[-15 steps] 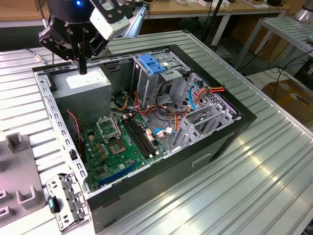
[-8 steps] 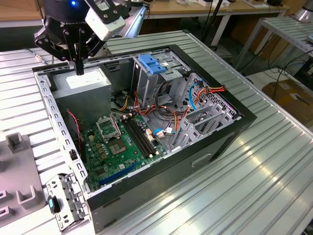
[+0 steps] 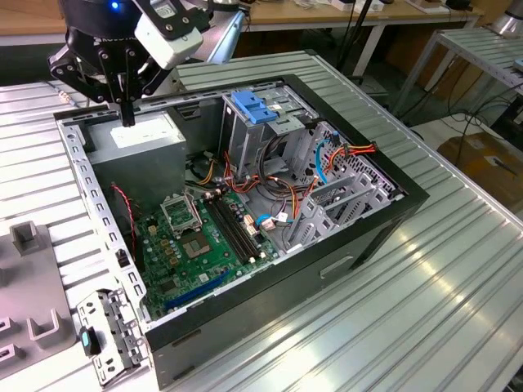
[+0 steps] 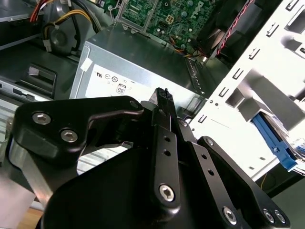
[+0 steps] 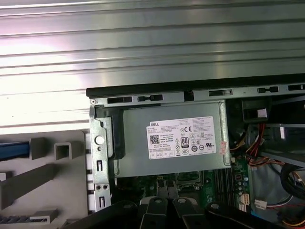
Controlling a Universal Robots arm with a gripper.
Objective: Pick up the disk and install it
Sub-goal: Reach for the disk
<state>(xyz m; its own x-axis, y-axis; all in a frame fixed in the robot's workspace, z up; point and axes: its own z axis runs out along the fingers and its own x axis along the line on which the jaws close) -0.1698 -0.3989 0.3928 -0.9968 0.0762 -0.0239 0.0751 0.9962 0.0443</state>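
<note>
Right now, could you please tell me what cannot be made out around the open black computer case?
First wrist view: a blue strip in the grey holder is cut off by the picture's edge; whether it is the disk cannot be told.
Second wrist view: a blue plastic piece is partly hidden by the grey holder.
Exterior view: the grey metal drive cage has walls that hide its bays.
</note>
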